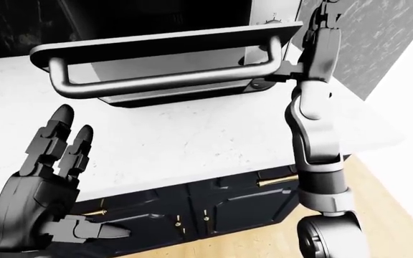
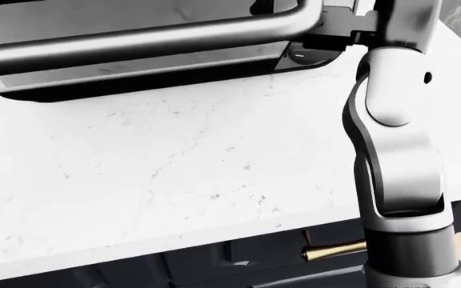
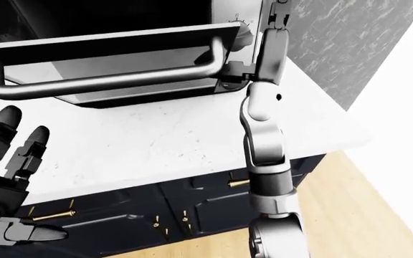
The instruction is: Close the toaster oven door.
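1. At top of the left-eye view: toaster oven door (image 1: pixel 156 56) hangs open, dropped down and projecting out over the counter (image 1: pixel 192 140); dark frame, pale reflective glass panel.
2. Door handle (image 1: pixel 164 80): a thick grey metal bar running across the door's free edge, bent back at both ends into the door frame. Glossy, with highlights along its length.
3. Toaster oven (image 3: pixel 120 16) body above the door shows a dark interior; a control knob (image 3: pixel 246 27) is visible at its right side in the right-eye view.
4. Right robot hand (image 1: pixel 326 19): arm rises from the bottom right and reaches to the door's right end, near the handle's bend. Fingers lie at the frame's top edge and are mostly cut off; cannot tell whether clenched or released, nor whether it touches the door.
5. Left robot hand (image 1: pixel 45 183): bottom left of the left-eye view, fingers (image 1: pixel 56 134) extended and spread, released, holding nothing; below the handle's left end and apart from it.
6. Counter: white marble-like top with faint veins. Below it, dark cabinet fronts (image 1: pixel 214 207) with brass pulls (image 2: pixel 334 251).
7. Wooden floor (image 3: pixel 350 215) at bottom right; grey veined wall (image 3: pixel 343 37) at top right.
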Robot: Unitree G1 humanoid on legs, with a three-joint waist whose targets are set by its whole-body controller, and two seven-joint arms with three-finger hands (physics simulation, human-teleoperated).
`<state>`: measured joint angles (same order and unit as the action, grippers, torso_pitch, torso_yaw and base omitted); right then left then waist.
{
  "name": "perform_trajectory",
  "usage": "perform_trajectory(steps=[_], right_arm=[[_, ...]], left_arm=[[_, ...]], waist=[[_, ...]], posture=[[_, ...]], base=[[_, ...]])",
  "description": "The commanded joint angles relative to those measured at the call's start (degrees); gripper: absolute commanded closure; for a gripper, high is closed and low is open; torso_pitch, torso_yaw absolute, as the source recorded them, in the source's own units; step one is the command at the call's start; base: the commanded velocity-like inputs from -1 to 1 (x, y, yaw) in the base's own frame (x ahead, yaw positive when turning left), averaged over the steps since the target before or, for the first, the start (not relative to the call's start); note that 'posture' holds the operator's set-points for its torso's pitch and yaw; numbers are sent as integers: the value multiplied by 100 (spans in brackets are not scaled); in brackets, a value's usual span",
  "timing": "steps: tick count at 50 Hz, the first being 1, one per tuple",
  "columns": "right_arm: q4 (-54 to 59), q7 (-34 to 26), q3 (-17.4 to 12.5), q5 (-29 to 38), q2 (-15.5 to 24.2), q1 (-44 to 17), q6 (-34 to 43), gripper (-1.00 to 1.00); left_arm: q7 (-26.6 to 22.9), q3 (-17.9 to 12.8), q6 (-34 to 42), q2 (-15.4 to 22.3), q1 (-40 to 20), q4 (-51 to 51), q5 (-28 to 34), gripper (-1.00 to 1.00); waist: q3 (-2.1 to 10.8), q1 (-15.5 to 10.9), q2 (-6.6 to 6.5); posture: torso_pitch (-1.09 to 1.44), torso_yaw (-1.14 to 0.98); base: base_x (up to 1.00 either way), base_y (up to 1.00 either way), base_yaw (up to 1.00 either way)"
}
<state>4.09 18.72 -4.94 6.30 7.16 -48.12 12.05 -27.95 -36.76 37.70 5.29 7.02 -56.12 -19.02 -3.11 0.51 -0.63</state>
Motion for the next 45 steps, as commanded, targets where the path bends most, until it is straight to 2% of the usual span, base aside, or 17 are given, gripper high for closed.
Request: perform_trajectory(steps=[1,12,18,39,45], right_arm=[[-212,0,86,-3,1,-276,-178,-100],[-240,-3,91,1,-10,-224,-186,-100],[-233,0,96,0,-18,-213,-199,-100],[-247,-3,96,-15,-18,-244,-162,-100],[-269,-6,95,-17,-13,-228,-148,-100]], left_arm=[[2,31,-164,57,-71,-183,20,-100],[-108,356,-259,115,-168,-86,273,-100],[-171,653,-345,105,-212,-36,495,-100],[-123,994,-381,222,-457,184,752,-100],[-189,1172,-502,212,-421,256,892,-100]], waist=[[127,-44,17],[137,-55,28],[146,-63,40],[162,-74,50],[162,-77,52]], posture=[[0,0],[0,0],[0,0],[0,0],[0,0]], base=[[0,0,0],[0,0,0],[0,0,0],[0,0,0],[0,0,0]])
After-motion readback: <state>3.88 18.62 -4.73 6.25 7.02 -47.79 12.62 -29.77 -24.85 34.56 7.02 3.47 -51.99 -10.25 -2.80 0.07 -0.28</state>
